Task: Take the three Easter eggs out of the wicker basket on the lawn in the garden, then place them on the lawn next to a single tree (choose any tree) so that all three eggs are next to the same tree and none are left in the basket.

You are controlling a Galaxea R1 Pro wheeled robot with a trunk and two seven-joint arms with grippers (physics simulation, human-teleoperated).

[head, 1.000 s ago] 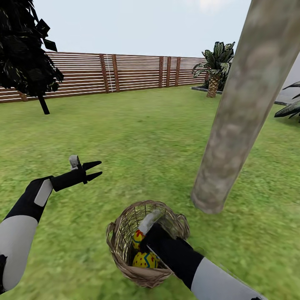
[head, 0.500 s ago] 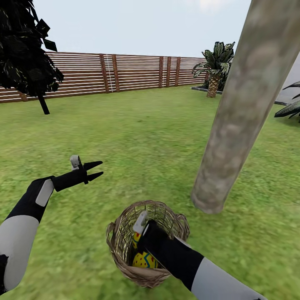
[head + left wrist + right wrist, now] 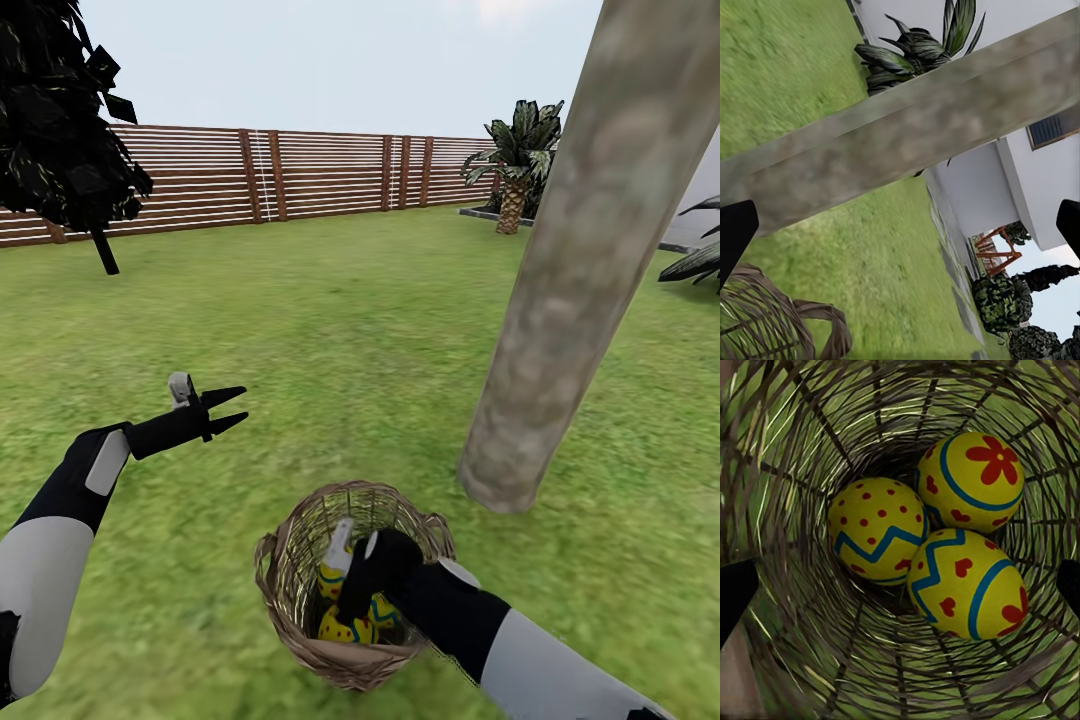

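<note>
My right gripper (image 3: pixel 352 590) hangs spread wide inside the tan woven wicker basket (image 3: pixel 290 625), empty; its wrist camera shows three yellow painted eggs (image 3: pixel 964 581) clustered together. Left gripper (image 3: pixel 228 408) parted, empty.

Head view: right end effector (image 3: pixel 352 590) covers most of the Easter eggs (image 3: pixel 345 625) in wicker basket (image 3: pixel 300 640); tree (image 3: pixel 570 290) crown cropped.

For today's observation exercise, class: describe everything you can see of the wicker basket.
The wicker basket is small, round and tan-brown, woven of open twigs with a thick braided rim. It sits on the lawn near the foot of the tree, standing upright. Three Easter eggs lie bunched together at its bottom. The right claw reaches into its mouth, open above the eggs.
</note>
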